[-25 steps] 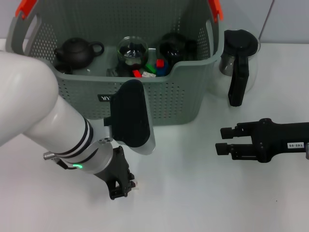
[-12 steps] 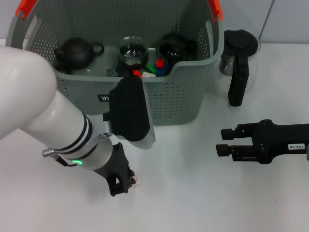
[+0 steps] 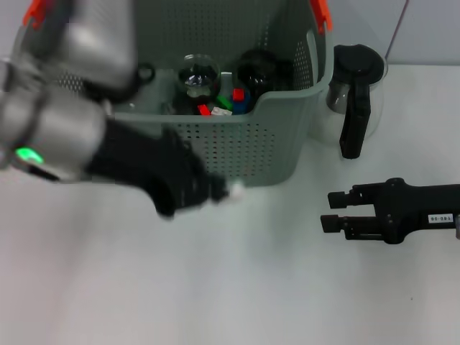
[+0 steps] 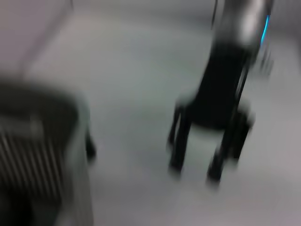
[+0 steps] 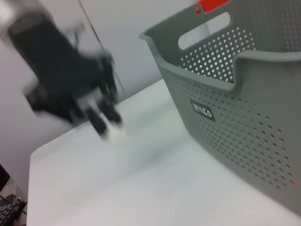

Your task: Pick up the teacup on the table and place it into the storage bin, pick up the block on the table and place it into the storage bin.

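Observation:
My left gripper [image 3: 221,192] is in the air just in front of the storage bin [image 3: 244,151], a grey perforated basket with orange handle clips. It is shut on a small white block [image 3: 236,190]. The right wrist view shows that same gripper [image 5: 107,127] with the white block [image 5: 115,133] at its tips, beside the bin [image 5: 235,108]. No teacup shows on the table. Inside the bin sit a clear glass cup [image 3: 198,74], a black cup [image 3: 256,68] and coloured blocks [image 3: 226,100]. My right gripper [image 3: 332,210] is held open above the table at the right.
A glass pitcher with a black lid and handle [image 3: 352,93] stands to the right of the bin. A dark teapot sits in the bin's left part, mostly hidden behind my left arm [image 3: 65,108]. The white table [image 3: 251,287] stretches out in front.
My left gripper has lifted off the table at the lower left and swung up and right to the bin's front wall, carrying the small white block. The right arm has not moved.

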Robot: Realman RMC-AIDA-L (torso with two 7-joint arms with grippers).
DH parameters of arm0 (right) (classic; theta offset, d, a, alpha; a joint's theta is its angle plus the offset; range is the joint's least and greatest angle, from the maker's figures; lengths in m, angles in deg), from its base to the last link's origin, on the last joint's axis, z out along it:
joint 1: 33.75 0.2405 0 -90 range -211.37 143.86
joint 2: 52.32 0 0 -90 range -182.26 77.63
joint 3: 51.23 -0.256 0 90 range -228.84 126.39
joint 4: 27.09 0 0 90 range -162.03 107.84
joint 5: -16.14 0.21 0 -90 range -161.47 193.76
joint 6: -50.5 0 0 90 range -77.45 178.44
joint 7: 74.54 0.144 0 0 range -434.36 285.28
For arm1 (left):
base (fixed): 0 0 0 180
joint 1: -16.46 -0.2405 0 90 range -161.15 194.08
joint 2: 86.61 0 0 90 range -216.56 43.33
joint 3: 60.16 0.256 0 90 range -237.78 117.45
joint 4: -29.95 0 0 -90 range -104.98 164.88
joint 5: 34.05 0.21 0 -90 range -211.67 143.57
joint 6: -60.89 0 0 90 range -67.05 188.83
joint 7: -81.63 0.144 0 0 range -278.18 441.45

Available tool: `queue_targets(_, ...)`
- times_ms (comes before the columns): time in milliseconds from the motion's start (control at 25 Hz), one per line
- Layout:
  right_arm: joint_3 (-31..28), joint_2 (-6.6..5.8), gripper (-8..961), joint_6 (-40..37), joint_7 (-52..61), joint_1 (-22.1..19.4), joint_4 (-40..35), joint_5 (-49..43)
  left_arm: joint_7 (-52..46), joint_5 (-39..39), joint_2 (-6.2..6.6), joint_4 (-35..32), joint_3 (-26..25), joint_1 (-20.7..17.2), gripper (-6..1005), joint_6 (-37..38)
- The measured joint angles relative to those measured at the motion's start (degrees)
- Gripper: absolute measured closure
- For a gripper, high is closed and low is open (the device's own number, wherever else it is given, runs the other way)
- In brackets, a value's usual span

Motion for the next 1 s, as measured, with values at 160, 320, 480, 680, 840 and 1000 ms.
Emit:
queue_targets(160,0.0,0.02,366,0.0,0.1,0.0,0.0,0.0,1.0,-9.0,0.56,0.1,-14.8,4.3,907,3.6)
queue_targets(320,0.0,0.02,366,0.0,0.1,0.0,0.0,0.0,0.4,-11.4,1.33,3.2,-22.8,9.3,906,-3.9)
queue_targets(480,0.0,0.07,366,-0.1,0.0,0.1,0.0,-0.1,1.1,-10.0,2.01,11.9,-20.0,12.2,906,-18.3)
queue_targets(680,0.0,-0.01,366,-0.6,0.0,0.2,-0.1,0.0,1.9,-2.4,4.21,28.4,-10.9,16.2,906,-35.5)
queue_targets(840,0.0,-0.05,366,-0.7,0.0,0.4,-0.2,0.1,1.8,4.7,4.02,34.9,-7.1,18.3,907,-42.0)
queue_targets(1000,0.0,-0.11,366,-0.5,0.0,0.6,-0.1,0.1,1.1,10.9,3.1,36.6,-5.7,19.3,908,-43.8)
